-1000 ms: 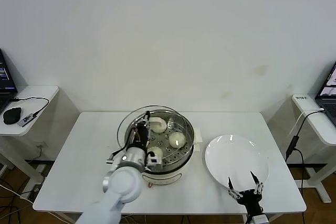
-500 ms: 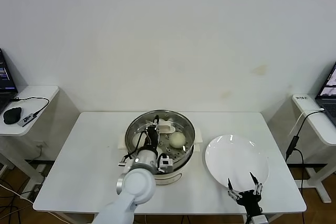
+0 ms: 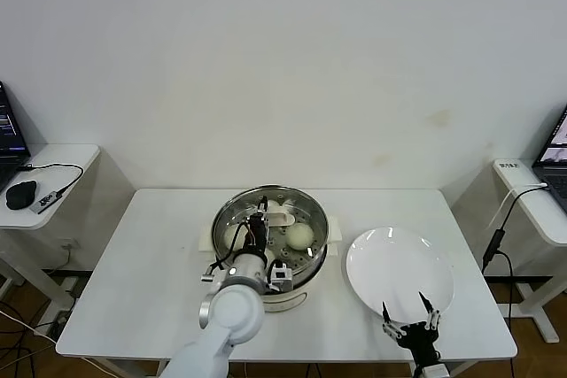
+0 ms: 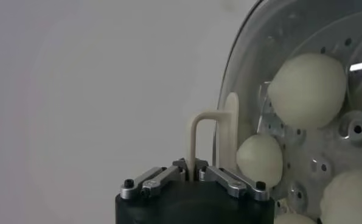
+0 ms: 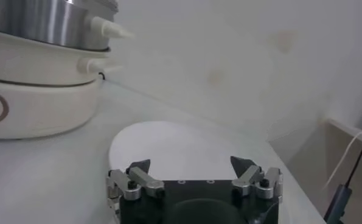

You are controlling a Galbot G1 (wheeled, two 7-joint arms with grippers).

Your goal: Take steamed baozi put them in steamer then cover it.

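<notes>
The steamer (image 3: 294,284) stands mid-table with the clear glass cover (image 3: 282,215) lying over it. My left gripper (image 3: 260,219) is shut on the cover's cream-white bar handle (image 4: 195,137), right above the pot. Steamed baozi show through the glass: one (image 3: 301,235) to the right of the handle and one (image 3: 232,236) to the left; my arm hides the rest. In the left wrist view four baozi (image 4: 306,89) lie on the perforated tray under the glass. My right gripper (image 3: 407,317) hangs open and empty at the front edge of the white plate (image 3: 399,263).
The white plate (image 5: 168,143) is bare, to the right of the steamer (image 5: 44,67). Side tables stand at both sides, the left one (image 3: 62,158) with a mouse and cables, the right one (image 3: 532,210) with a laptop and cables.
My left gripper carried the cover from the pot's left side, tilted, to lie centred over the steamer. My right gripper has hardly moved.
</notes>
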